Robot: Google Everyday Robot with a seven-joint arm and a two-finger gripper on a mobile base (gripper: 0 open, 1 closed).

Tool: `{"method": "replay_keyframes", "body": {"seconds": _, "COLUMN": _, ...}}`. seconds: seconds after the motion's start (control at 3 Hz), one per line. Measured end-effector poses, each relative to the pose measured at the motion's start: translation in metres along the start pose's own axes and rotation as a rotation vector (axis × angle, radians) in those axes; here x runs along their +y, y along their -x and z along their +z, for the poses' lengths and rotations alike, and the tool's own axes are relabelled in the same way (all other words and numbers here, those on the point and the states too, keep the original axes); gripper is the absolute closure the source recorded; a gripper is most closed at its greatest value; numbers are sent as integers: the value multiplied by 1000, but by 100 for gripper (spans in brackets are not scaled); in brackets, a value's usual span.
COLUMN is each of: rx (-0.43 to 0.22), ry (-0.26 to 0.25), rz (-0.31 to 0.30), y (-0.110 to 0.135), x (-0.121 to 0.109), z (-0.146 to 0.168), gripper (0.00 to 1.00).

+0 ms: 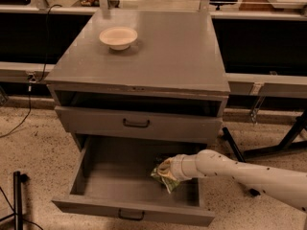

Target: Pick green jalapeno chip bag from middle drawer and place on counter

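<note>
my tool (165, 169) sits low in the open middle drawer (120, 176), clenching the green chip bag (167, 181) between its fingers. best to rise slowly, clearing the upper drawer (96, 121) overhead, toward the bench (168, 56) above.

green jalapeno chip bag (166, 181): crumpled, right side of open middle drawer (129, 211) | gripper (166, 169): on bag

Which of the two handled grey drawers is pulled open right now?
The lowest one, the middle drawer, pulled out with the claw at the green jalapeno chip bag inside; the drawer above it sits pushed in.
</note>
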State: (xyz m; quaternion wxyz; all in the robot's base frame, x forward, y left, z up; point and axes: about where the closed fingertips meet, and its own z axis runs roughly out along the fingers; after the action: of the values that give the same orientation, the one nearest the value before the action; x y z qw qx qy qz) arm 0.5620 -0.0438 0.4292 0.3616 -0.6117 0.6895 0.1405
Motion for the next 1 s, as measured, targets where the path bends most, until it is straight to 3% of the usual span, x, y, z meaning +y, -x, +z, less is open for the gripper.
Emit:
{"method": "replay_keyframes", "body": {"seconds": 0.33, "rx": -27, "ry": -16, "rz": -23, "y": 11, "x": 0, "z": -10, "gripper": 100}}
{"method": "replay_keyframes", "body": {"seconds": 0.67, "rx": -87, "ry": -47, "rz": -53, "y": 28, "x": 4, "z": -35, "gripper": 100}}
{"method": "replay_keyframes", "body": {"seconds": 1.0, "rx": -199, "ry": -98, "rz": -65, "y": 46, "x": -3, "z": -72, "gripper": 100}}
